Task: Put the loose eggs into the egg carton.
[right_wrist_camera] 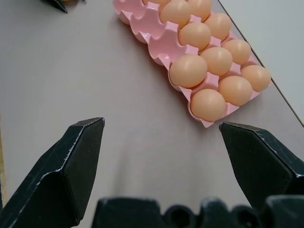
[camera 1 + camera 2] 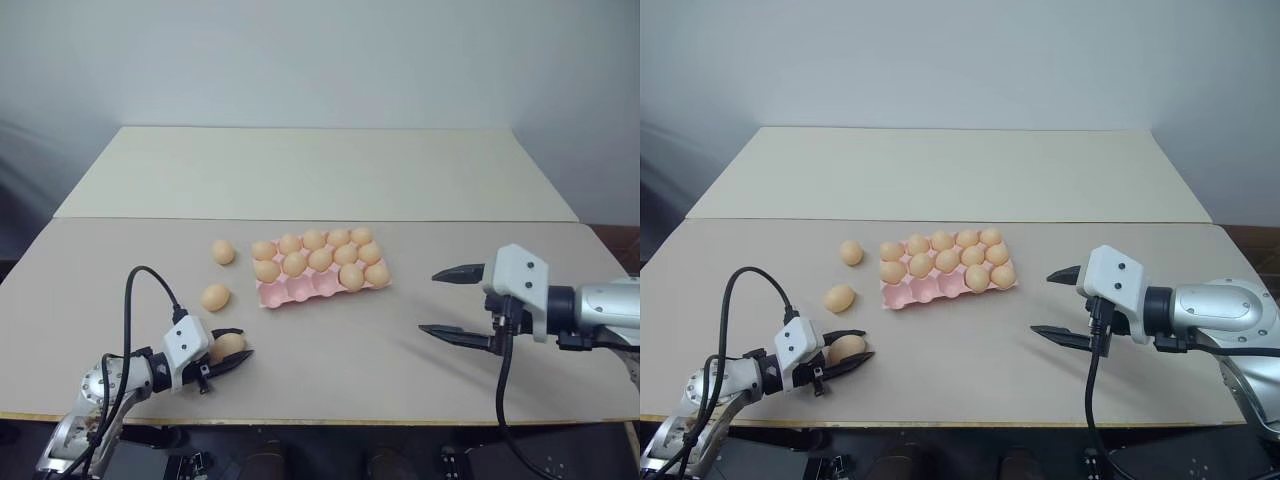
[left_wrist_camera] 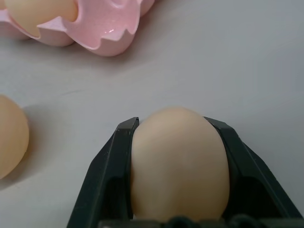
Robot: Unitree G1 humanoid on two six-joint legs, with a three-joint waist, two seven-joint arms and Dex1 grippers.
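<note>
1. Left gripper (image 2: 232, 352), low over the near left of the table (image 2: 400, 340): jaws clamped on one egg (image 2: 227, 347).
2. Right gripper (image 2: 447, 303), held above the table's right side: jaws wide apart, holding nothing.
3. Egg carton (image 2: 300, 292), mid-table: back two rows filled, near row mostly bare.
4. Two loose eggs (image 2: 215, 297) lie left of the carton, apart from each other.
</note>
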